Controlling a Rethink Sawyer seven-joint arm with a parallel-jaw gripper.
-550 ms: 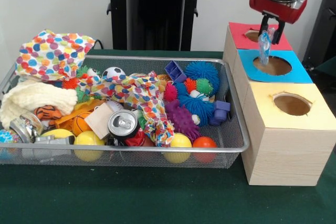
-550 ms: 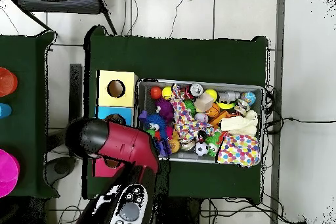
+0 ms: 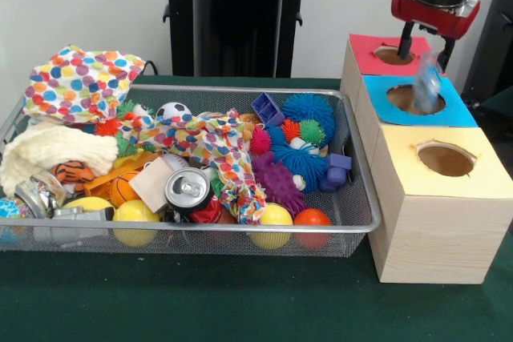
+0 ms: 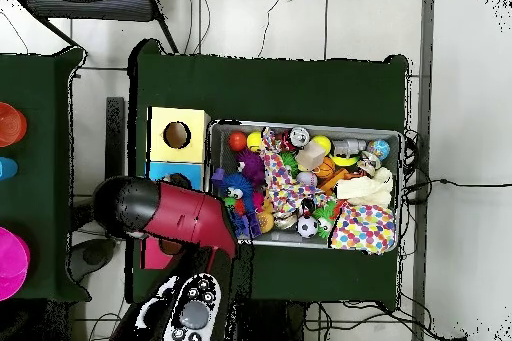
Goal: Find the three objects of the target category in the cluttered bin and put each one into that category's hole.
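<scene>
Pincer [image 3: 426, 54] has let go of blurred pale-blue object [image 3: 427, 82] | over blue-topped box's hole [image 3: 415, 99] | probably light, thin.

A dark green counter [image 3: 240, 302] carried everything — its cloth-like surface ran from the front edge back to the robot's black pedestal [image 3: 237, 18] at the far side. The bin [image 3: 362, 198], a shallow silver wire-mesh basket, sat directly on it and took up most of the left and middle in the front view. Just beside the bin's right end stood a row of three pale wooden boxes on the counter: the yellow-topped box [image 3: 437, 214] nearest the front, the blue-topped box [image 3: 461, 110] behind it, and the red-topped box [image 3: 361, 50] farthest back — each touching its neighbour.
</scene>
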